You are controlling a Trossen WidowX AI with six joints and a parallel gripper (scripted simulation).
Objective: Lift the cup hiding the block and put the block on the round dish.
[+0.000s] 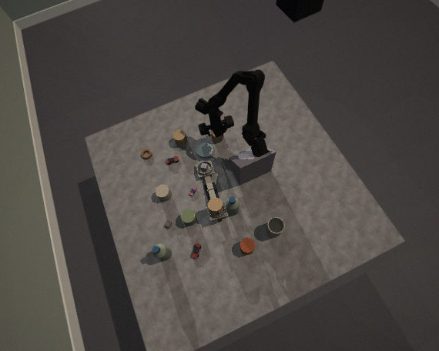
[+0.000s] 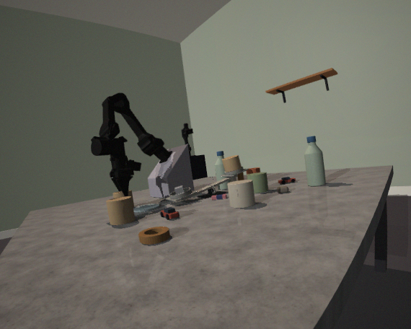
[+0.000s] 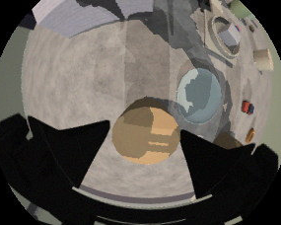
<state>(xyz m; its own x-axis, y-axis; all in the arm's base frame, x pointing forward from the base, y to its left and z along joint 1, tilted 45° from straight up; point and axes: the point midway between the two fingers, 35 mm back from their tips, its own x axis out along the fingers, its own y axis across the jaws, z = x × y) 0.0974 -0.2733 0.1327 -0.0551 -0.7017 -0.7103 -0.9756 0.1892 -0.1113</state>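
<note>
I had the black arm's jaws spread wide, gripping nothing, the tan cylindrical cup [image 3: 147, 135] standing on the grey bench [image 1: 316, 200] between them, just beside the round bluish dish [image 3: 199, 93], not over it.
</note>
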